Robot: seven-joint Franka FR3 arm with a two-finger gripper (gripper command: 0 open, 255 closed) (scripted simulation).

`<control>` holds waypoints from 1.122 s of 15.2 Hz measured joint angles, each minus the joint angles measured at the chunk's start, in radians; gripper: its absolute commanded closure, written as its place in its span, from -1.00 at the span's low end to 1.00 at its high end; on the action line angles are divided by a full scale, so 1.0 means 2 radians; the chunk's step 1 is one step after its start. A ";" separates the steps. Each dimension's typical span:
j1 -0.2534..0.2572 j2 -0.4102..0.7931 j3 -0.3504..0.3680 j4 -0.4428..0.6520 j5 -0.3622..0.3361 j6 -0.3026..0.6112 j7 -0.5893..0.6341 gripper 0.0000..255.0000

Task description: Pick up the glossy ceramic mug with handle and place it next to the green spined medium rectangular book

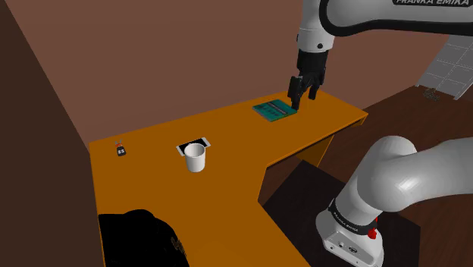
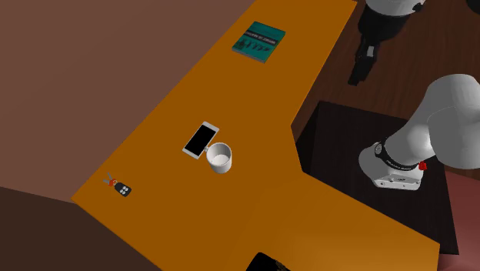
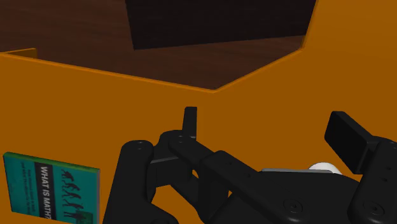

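Reach step: the jaws hang wide and empty near the book [image 1: 274, 110] — the mug [image 1: 195, 157], well apart from the book, needs an approach and descent next.

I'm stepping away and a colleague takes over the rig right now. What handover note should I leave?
Gripper: open, empty, hanging above the orange desk beside the green book.
White mug: upright mid-desk, right by a phone, far from the book.
Done: nothing; the mug is not yet grasped.
Left: go to the mug, grasp it, lift, carry it over and set it down next to the book.
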 measured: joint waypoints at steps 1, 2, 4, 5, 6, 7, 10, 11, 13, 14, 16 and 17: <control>0.000 0.000 0.000 0.000 0.000 0.000 0.000 -1.00; 0.001 0.006 0.002 -0.001 0.002 0.007 0.003 -1.00; 0.005 0.024 0.011 -0.007 0.009 0.031 0.014 -1.00; 0.008 0.035 0.017 -0.011 0.014 0.046 0.022 -1.00; 0.010 0.048 0.020 -0.011 0.017 0.060 0.026 -1.00; 0.013 0.060 0.026 -0.009 0.021 0.071 0.034 -1.00; 0.018 0.110 0.039 -0.006 0.029 0.119 0.050 -1.00; 0.020 0.122 0.043 -0.007 0.031 0.133 0.055 -1.00; 0.024 0.156 0.054 -0.001 0.036 0.162 0.069 -1.00; 0.026 0.174 0.059 0.007 0.038 0.173 0.076 -1.00; 0.030 0.201 0.069 0.007 0.041 0.201 0.089 -1.00; 0.030 0.218 0.072 0.014 0.040 0.212 0.093 -1.00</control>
